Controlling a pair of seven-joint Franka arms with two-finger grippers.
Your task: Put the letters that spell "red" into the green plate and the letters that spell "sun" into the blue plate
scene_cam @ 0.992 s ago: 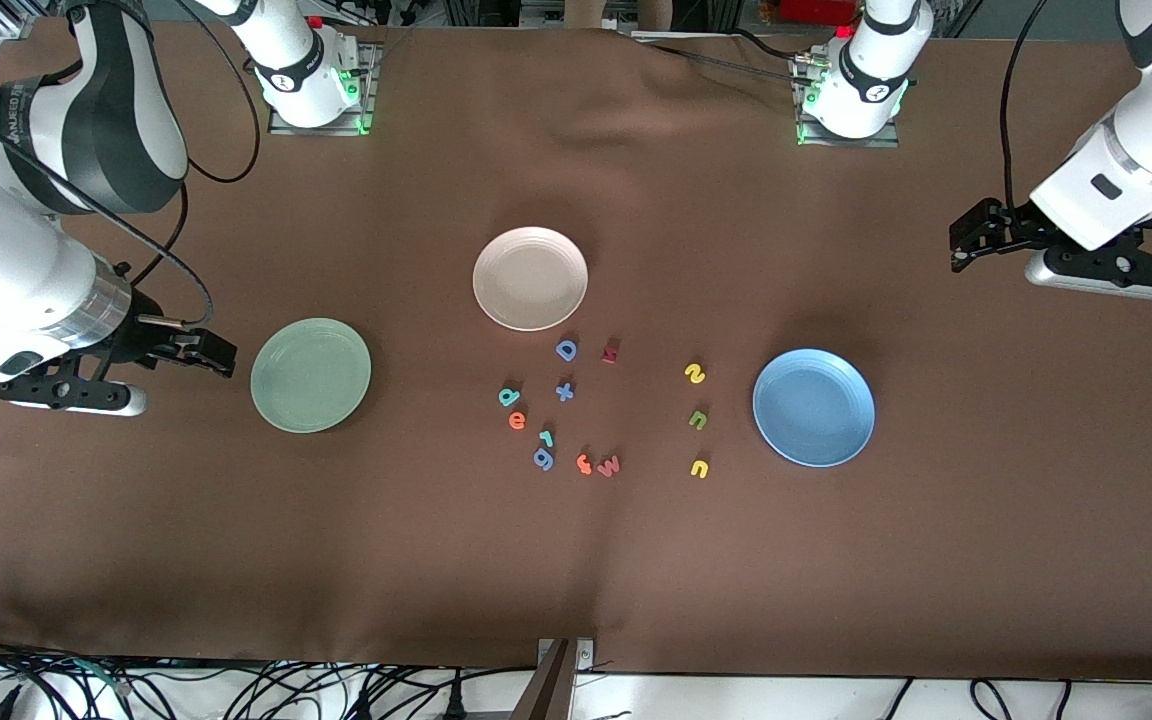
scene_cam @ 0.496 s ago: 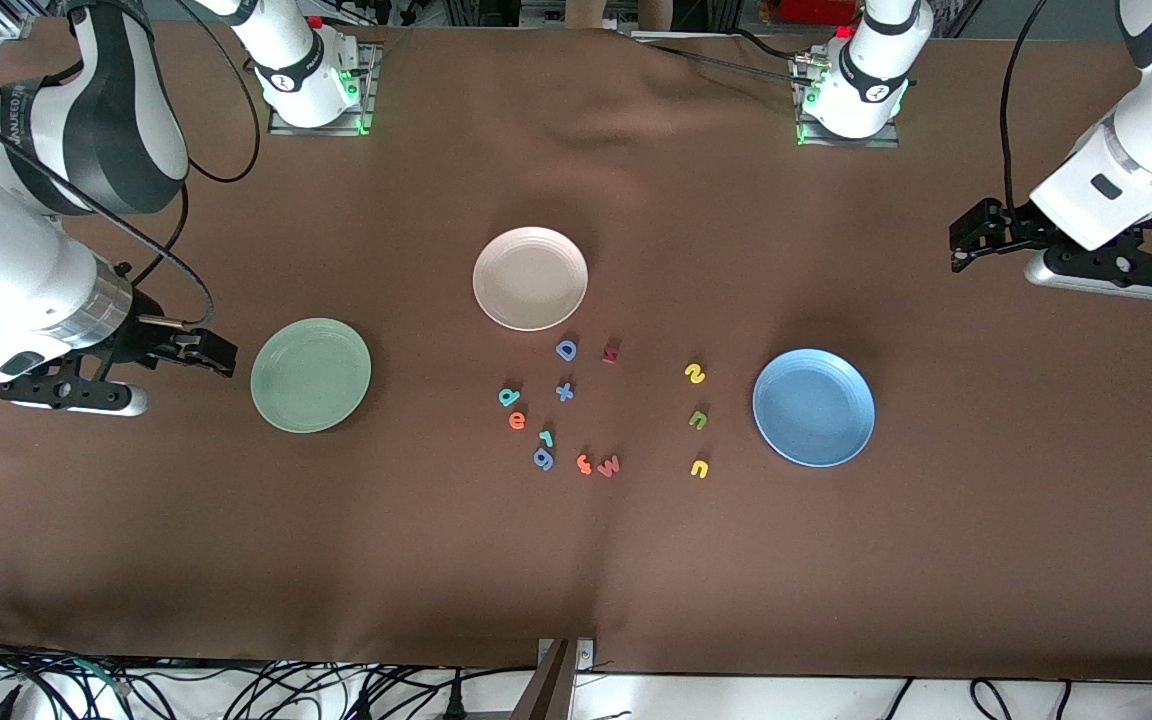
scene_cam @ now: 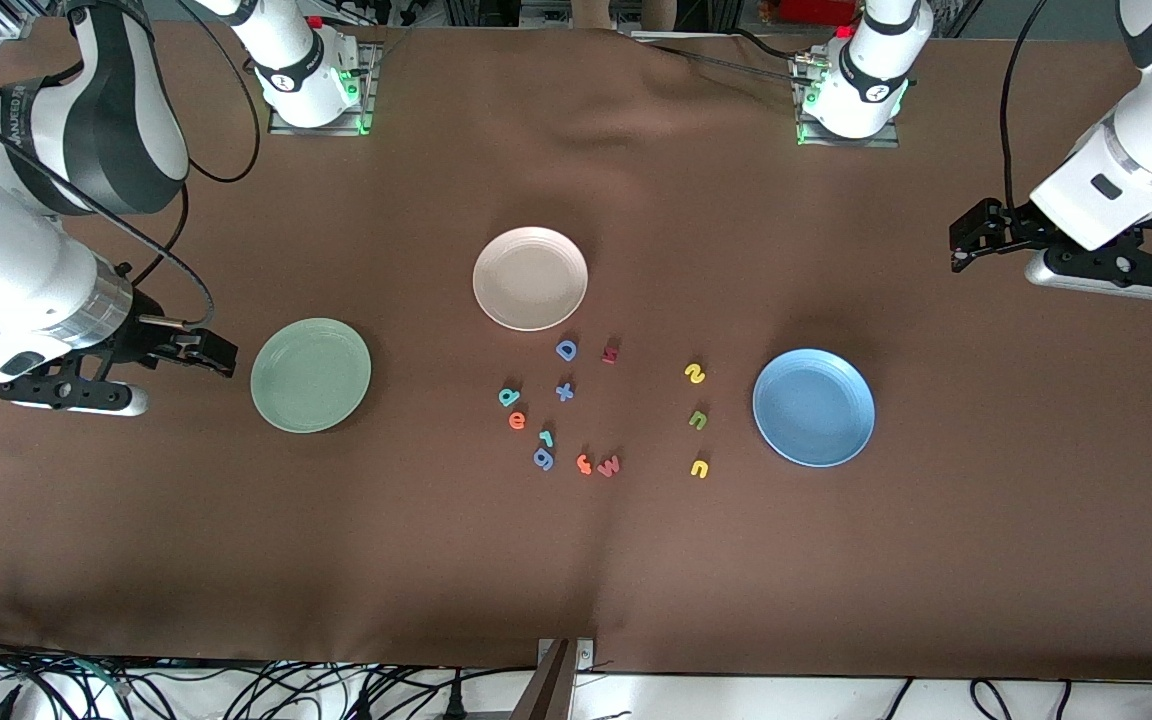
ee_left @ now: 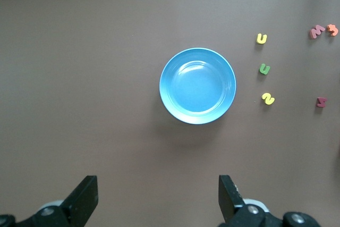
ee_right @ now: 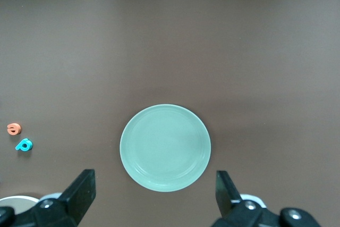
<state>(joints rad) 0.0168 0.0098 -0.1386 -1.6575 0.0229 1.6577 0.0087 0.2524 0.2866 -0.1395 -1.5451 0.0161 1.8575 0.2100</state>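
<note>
— Fingers?
— Both spread, nothing held: left gripper (scene_cam: 966, 243) at the surface's left-arm end, right gripper (scene_cam: 198, 354) beside green plate (scene_cam: 311, 375).
— Letters?
— I see "red" letters (scene_cam: 518, 421) and "sun" letters (scene_cam: 697, 420) mid-surface, between green plate and blue plate (scene_cam: 814, 407).

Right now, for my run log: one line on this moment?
left gripper open, waiting | right gripper open, waiting | green plate, blue plate unfilled

Brown-clothed table (scene_cam: 836, 560) with green plate (scene_cam: 311, 375), blue plate (scene_cam: 814, 407), cream plate (scene_cam: 530, 278), scattered foam letters (scene_cam: 564, 392).
</note>
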